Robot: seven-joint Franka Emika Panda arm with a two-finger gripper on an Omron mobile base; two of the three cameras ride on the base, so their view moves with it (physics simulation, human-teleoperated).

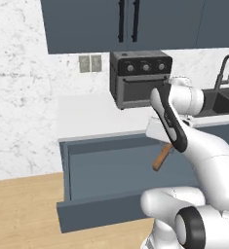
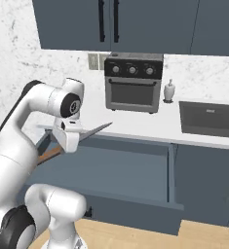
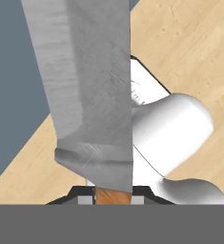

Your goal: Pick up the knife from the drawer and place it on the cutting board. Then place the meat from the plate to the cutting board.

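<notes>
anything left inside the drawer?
Visible drawer floor is bare blue-grey. The knife is lifted above it, clamped in the gripper. The arm covers the drawer's near left corner in the right base view, but the left base view shows that part empty.

knife [image 3: 89, 95]: blade tip cut off at top | handle mostly hidden

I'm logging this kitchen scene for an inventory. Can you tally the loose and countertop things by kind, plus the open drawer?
Knife, held in the gripper: 1
Toaster oven: 1
Small white bottle on the counter: 1
Open drawer: 1
Sink: 1
Total: 5
</notes>
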